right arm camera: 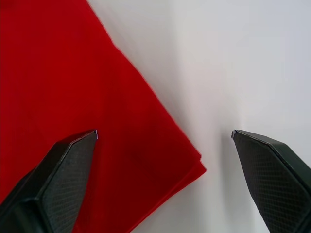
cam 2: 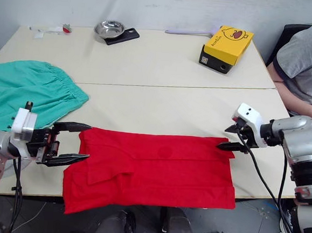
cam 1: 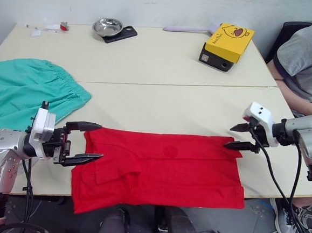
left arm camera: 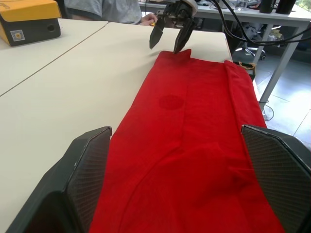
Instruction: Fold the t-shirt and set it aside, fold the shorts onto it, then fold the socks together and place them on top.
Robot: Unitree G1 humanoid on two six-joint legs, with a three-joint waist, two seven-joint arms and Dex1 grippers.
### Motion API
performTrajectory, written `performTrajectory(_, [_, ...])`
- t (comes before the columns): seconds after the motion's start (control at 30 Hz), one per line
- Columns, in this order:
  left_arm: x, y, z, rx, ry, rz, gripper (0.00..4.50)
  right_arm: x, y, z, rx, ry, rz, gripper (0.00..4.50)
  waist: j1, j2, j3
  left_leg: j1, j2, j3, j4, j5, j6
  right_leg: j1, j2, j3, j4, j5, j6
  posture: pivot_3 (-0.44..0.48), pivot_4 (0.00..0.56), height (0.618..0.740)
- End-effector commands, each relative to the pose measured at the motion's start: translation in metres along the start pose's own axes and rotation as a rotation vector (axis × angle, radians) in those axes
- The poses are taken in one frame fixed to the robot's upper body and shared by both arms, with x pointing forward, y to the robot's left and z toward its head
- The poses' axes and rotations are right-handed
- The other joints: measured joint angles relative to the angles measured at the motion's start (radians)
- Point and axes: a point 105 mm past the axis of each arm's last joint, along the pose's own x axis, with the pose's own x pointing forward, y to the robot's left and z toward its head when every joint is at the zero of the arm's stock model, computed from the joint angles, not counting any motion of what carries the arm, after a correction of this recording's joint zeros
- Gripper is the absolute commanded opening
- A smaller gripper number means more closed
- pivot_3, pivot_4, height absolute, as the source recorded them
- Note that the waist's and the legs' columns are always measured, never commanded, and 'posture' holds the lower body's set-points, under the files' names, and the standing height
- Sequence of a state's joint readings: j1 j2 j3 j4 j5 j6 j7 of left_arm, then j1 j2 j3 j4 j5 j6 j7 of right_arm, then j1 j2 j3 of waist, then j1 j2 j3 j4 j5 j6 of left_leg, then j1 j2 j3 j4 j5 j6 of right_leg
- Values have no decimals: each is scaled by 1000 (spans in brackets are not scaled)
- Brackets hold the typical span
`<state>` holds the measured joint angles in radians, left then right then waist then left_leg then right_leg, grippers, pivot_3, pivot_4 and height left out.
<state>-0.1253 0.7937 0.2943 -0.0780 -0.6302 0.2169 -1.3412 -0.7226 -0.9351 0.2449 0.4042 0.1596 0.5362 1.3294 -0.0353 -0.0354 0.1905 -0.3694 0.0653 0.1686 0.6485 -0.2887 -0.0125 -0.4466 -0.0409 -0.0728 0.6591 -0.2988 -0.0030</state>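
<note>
Left eye view: the left tool [cam 1: 87,141] and right tool [cam 1: 242,137] are hovering released at opposite ends of the t-shirt [cam 1: 162,168], lying folded along the table's [cam 1: 162,103] near edge beside the shorts [cam 1: 23,92].

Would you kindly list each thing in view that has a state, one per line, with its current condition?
t-shirt: lying flat on the table, partly folded lengthwise, not held.
shorts: spread out unfolded at the table's left side.
left gripper: open, at the t-shirt's left end.
right gripper: open, at the t-shirt's far right corner.
metal bowl: upright, resting on a dark slab.
yellow box: closed.
</note>
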Motion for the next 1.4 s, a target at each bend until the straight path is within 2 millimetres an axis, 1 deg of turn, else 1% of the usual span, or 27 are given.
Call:
performTrajectory(0.03, [2,-4,5,40,-3,-11,4500,-3,-3,7,-16,17,2,4133,-2,0,0,0,0,0,0,0,0,0,0,0,0,0,0,0,150,740])
performTrajectory(0.07, [2,-4,4,39,-3,-11,4500,-2,-3,9,-15,14,3,3946,-2,0,0,0,0,0,0,0,0,0,0,0,0,0,0,0,150,740])
performTrajectory(0.17, [2,-7,3,32,-4,-14,4500,1,-2,14,1,7,20,2918,-4,0,0,0,0,0,0,0,0,0,0,0,0,0,0,0,150,740])
performTrajectory(0.23, [3,-7,3,31,-5,-12,4500,0,-3,13,4,18,18,2168,-5,0,0,0,0,0,0,0,0,0,0,0,0,0,0,0,150,740])
performTrajectory(0.43, [4,-9,2,26,-8,-5,4500,-2,-2,12,-1,49,35,101,-8,0,0,0,0,0,0,0,0,0,0,0,0,0,0,0,150,740])
performTrajectory(0.53, [5,-9,2,23,-10,-2,4500,-2,0,13,-13,51,45,43,-10,0,0,0,0,0,0,0,0,0,0,0,0,0,0,0,150,740])
performTrajectory(0.63, [5,-8,1,24,-12,6,4500,-3,-3,18,-33,38,26,43,-13,0,0,0,0,0,0,0,0,0,0,0,0,0,0,0,150,740])
performTrajectory(0.8, [6,-2,0,33,-22,49,4500,-1,-19,35,-90,-15,-77,43,-22,0,0,0,0,0,0,0,0,0,0,0,0,0,0,0,150,740])
performTrajectory(1.0, [5,10,-2,52,-21,110,4500,6,-38,54,-168,-81,-206,43,-22,0,0,0,0,0,0,1,-1,0,0,0,0,0,0,0,150,740])
performTrajectory(1.17, [3,22,-4,74,-16,175,4500,12,-53,66,-218,-116,-297,43,-22,0,0,0,0,0,0,1,-1,0,0,0,1,0,0,0,150,740])
performTrajectory(1.4, [2,34,-7,102,-6,238,4500,22,-61,78,-256,-156,-346,43,-25,0,0,0,0,1,0,1,-1,0,0,0,1,0,0,0,150,740])
